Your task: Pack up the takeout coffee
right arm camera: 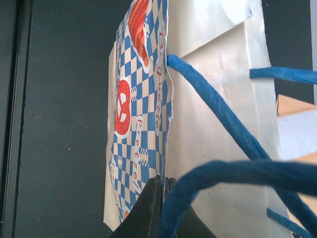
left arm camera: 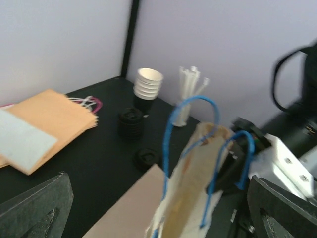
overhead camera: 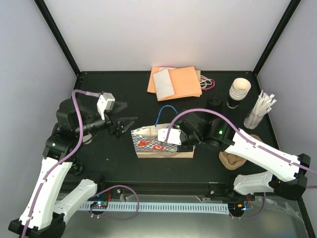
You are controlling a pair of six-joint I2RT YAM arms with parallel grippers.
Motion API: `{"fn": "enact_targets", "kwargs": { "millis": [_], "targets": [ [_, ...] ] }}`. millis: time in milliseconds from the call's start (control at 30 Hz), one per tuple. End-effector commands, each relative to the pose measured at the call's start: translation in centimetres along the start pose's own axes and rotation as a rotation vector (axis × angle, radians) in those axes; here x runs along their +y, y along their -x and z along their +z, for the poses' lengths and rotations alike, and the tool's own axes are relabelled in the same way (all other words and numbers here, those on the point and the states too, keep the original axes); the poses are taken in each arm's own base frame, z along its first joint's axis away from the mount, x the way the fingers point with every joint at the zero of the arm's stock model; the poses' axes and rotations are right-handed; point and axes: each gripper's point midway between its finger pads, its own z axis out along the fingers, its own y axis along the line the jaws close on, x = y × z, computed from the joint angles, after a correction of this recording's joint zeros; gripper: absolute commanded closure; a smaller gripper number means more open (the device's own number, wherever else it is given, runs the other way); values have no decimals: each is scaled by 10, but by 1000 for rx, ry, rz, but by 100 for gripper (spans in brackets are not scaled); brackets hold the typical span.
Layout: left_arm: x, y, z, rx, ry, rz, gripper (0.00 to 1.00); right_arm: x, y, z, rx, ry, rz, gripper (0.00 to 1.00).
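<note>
A paper bag (overhead camera: pixel 157 145) with a blue-and-white checked print and blue handles stands at the table's middle. It also shows in the left wrist view (left arm camera: pixel 190 193) and the right wrist view (right arm camera: pixel 141 124). My right gripper (overhead camera: pixel 174 137) is shut, pinching the bag's upper edge between its fingertips (right arm camera: pixel 157 198). My left gripper (overhead camera: pixel 124 126) is open and empty, just left of the bag and facing it. The takeout coffee, a single lidded cup, shows in no view. I cannot see the bag's inside.
A stack of nested cream cups (overhead camera: pixel 238 91) and black lids (overhead camera: pixel 214 102) stand at the back right, with white stirrers (overhead camera: pixel 260 111) beside them. Orange paper bags (overhead camera: pixel 177 82) lie at the back. A brown pulp carrier (overhead camera: pixel 232 159) lies under the right arm.
</note>
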Motion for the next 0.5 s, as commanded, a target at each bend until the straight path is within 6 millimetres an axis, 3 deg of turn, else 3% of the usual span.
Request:
{"fn": "enact_targets", "kwargs": {
  "millis": [0, 267, 467],
  "targets": [
    [-35, -5, -5, -12, -196, 107, 1, 6, 5, 1, -25, 23, -117, 99],
    [-38, -43, 22, 146, -251, 106, 6, 14, 5, 2, -33, 48, -150, 99],
    [-14, -56, 45, 221, -160, 73, 8, 19, 5, 1, -40, 56, -168, 99]
  ]
}}
